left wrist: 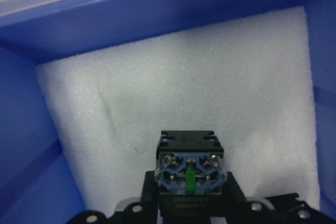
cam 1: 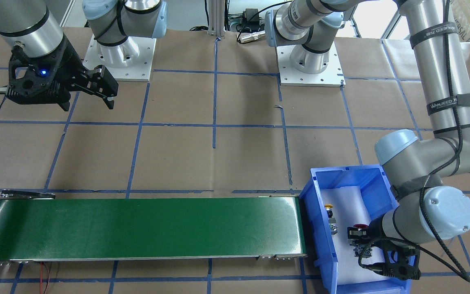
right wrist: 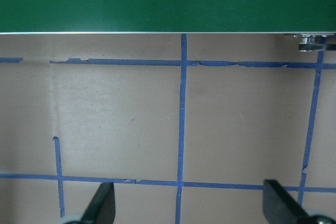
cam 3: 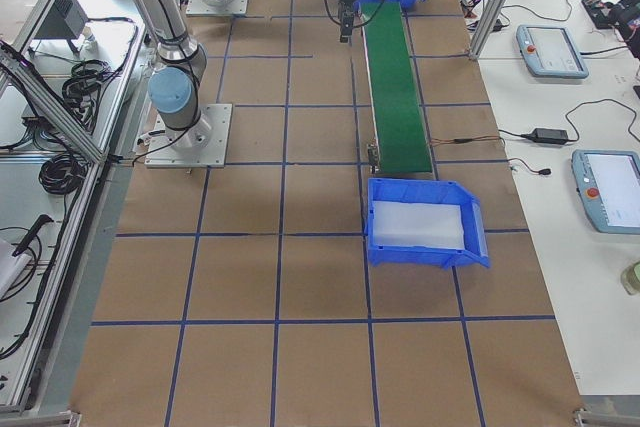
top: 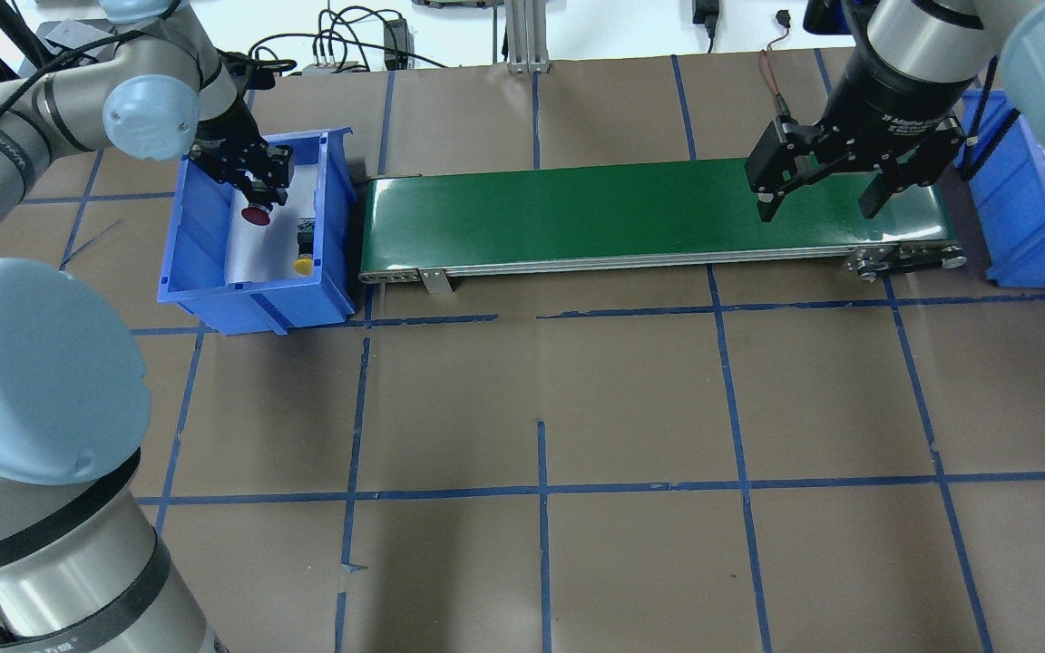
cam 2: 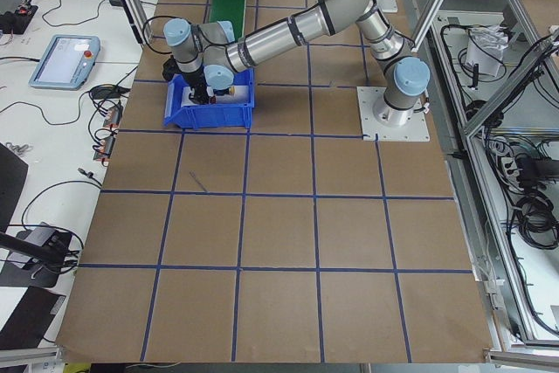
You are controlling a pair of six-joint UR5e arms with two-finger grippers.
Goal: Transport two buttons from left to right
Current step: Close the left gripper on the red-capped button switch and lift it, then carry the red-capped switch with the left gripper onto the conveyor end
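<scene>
"The red button (top: 257, 215) and the yellow button (top: 304, 264), where are they?"

"Both are in the blue bin (top: 180, 254) at the left end of the green belt (top: 622, 213), on its white foam lining (left wrist: 184, 77). The yellow one lies free by the wall nearest the belt. The red one sits on the side away from the belt, between the left jaws."

"Clamped?"

"It looks so. The left wrist view has its terminal block held between the jaws. From overhead the red cap pokes out below them, toward the robot. Whether it is off the foam, I cannot tell."

"How do they lie?"

"Lengthwise along the bin, side by side but apart, caps toward the robot."

"And the other side?"

"The right jaws hang wide apart and empty by the belt's right end, near the second blue bin (top: 1021, 227). They are well away from both buttons, so the left jaws are the nearer pair."

"So the next move?"

"I'd judge it goes straight up over the bin wall, then toward the robot's right, onto the belt that starts just beside the bin. The yellow button lies on that side, so height should come first."
</scene>
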